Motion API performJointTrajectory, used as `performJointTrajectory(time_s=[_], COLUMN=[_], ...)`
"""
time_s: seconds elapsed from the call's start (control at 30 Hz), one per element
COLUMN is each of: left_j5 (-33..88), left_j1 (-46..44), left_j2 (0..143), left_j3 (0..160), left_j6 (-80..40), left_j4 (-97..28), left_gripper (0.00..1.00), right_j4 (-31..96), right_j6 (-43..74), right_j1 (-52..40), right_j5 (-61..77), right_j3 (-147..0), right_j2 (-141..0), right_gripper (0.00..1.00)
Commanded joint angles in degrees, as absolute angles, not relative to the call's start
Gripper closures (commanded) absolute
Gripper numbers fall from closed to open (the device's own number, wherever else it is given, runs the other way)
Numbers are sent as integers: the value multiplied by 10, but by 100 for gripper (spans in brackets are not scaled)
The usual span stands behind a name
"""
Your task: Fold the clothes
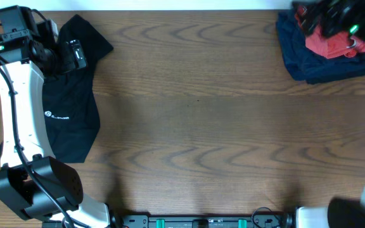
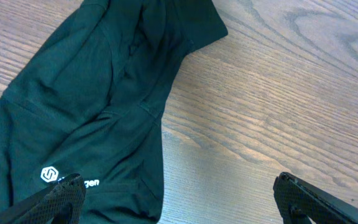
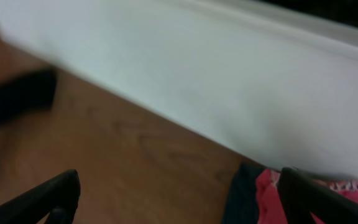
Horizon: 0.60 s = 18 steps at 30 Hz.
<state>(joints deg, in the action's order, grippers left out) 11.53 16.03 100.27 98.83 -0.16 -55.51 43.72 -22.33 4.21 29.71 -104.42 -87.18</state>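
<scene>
The black top (image 1: 68,114) lies by the left edge of the worktop (image 1: 201,114), reaching the far left corner. A blue and red pile of clothes (image 1: 319,54) sits in the far right corner. The left gripper (image 2: 178,182) hangs over the black top, fingers wide apart, holding nothing. The right gripper (image 3: 179,176) is spread wide too, by the pile.
</scene>
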Motion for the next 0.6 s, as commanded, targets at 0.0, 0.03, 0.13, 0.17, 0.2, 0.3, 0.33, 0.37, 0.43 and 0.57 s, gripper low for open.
performJointTrajectory(time_s=[0.0,0.03,0.13,0.17,0.2,0.3,0.33,0.37,0.43,0.57], left_j5=[110,110,110,110,110,110,110,110,110,110], left_j1=[163,163,163,163,163,163,163,163,163,163], left_j2=[1007,1007,1007,1007,1007,1007,1007,1007,1007,1007], left_j3=[985,985,985,985,985,985,985,985,985,985], left_j6=[3,3,3,3,3,3,3,3,3,3], left_j4=[-556,-556,-556,-556,-556,-556,-556,-556,-556,-556], left_gripper=[2,2,2,2,2,2,2,2,2,2], right_j4=[407,385,296,263,236,156,135,116,73,-8], right_j6=[-353,-350,-273,-239,-217,-186,-182,-173,-132,-76], right_j1=[9,4,-1,-1,-1,-1,-1,-1,-1,-1], right_j5=[268,265,248,236,224,198,192,186,162,136], right_j3=[-925,-882,-733,-684,-642,-514,-478,-443,-364,-227], right_j2=[-780,-755,-669,-639,-613,-530,-506,-482,-424,-329], right_gripper=[1,1,1,1,1,1,1,1,1,1])
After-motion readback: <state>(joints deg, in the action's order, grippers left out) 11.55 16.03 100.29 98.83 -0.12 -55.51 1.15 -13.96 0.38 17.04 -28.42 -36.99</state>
